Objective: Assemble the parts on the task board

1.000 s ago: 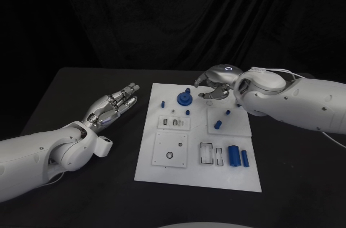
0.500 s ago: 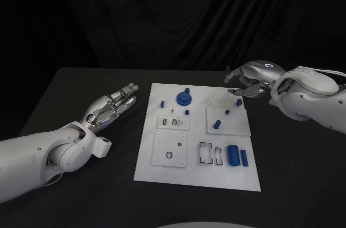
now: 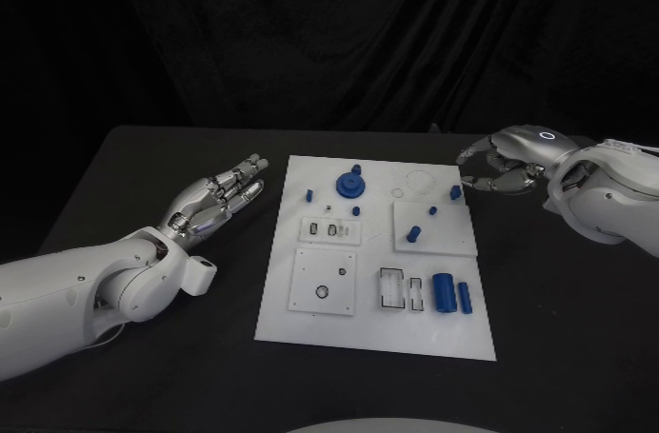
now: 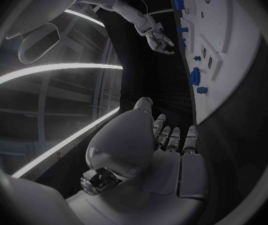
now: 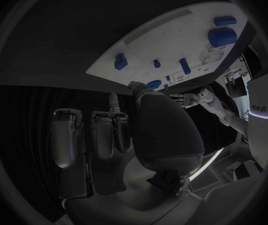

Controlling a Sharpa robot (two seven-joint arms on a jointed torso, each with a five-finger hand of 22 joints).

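Your task board [image 3: 373, 330] lies in the middle of the black worktop [image 3: 151, 167], between the two arms. At its far end you have a round blue gear-like part [image 3: 351, 183] lying flat, with three small blue pegs near it: one [image 3: 310, 196] toward the left edge, one [image 3: 356, 210] just nearer you than the gear, and one [image 3: 456, 193] by the right edge. On the raised square plate at the right sits a tilted blue pin [image 3: 413, 233] with a tiny blue piece [image 3: 432, 208] beside it. At the near right, a fat blue cylinder [image 3: 445, 293] and a slimmer blue bar [image 3: 467, 301] lie side by side, just right of two outlined rectangular slots (what they hold, if anything, cannot be told). Your left hand [image 3: 216, 203] hovers above the worktop left of the board, well apart from every part, fingers [image 3: 245, 178] stretched out nearly straight and close together, holding nothing. Your right hand [image 3: 511, 163] hovers off the board's far right corner, over the worktop, fingers curled inward with nothing visible between them; the right wrist view shows the same curled fingers [image 5: 102, 135] with the board beyond them.
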